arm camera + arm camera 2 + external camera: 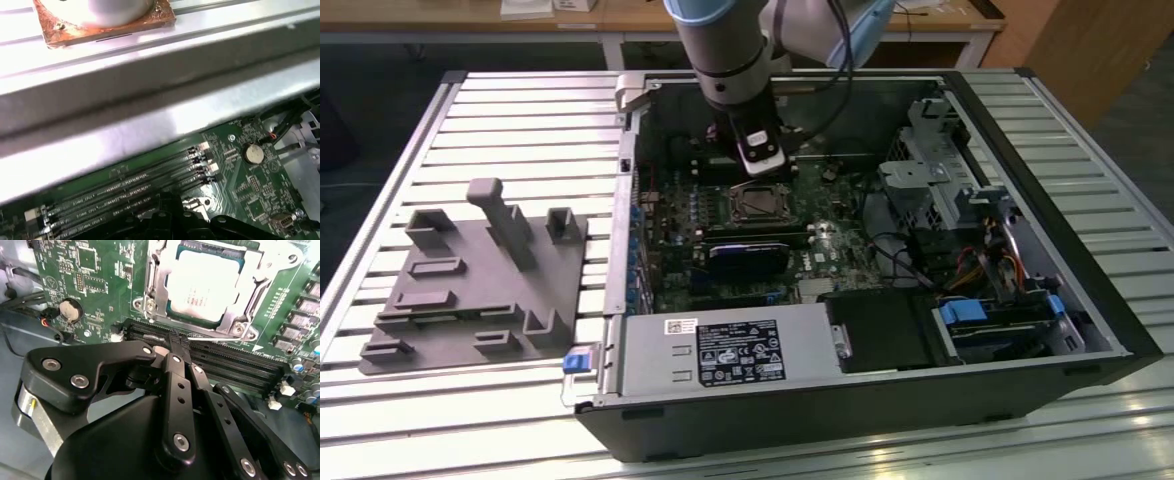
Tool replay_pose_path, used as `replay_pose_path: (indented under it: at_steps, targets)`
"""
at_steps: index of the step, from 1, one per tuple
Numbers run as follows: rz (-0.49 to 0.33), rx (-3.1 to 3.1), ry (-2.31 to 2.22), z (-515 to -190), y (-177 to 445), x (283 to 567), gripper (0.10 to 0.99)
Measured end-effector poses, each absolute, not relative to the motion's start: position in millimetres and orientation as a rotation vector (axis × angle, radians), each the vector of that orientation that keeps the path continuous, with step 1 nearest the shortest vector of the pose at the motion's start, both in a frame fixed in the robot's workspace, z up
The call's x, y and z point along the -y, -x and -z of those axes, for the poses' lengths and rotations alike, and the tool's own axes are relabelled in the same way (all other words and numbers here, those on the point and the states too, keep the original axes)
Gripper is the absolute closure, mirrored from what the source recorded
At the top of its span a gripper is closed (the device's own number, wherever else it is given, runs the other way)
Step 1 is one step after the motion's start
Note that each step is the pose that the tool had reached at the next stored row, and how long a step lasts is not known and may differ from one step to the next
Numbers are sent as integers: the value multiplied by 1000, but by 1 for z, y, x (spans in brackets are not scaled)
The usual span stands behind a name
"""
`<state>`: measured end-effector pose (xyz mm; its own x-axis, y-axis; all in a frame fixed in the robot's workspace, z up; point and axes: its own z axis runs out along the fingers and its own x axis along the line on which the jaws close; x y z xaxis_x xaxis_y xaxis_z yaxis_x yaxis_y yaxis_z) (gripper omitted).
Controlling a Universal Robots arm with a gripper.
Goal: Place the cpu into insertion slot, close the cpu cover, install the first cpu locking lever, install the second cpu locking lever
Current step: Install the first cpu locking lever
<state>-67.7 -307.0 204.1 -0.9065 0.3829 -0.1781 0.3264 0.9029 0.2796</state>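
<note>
Within the cpu cover (156,280), silvery cpu (207,282).

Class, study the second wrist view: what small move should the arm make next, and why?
Probably nudge the gripper towards the thin silvery lever just beyond its tips and press it down. The cpu is seated, the cpu cover lies flat over its edges, and the jaws look shut and empty, so a lever seems the step left.
</note>
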Motion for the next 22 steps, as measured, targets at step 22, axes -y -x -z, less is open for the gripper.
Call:
replay_pose_path:
  at_steps: [22]
  targets:
    - [-322, -2816, -615, -194, 68, 300, 980]
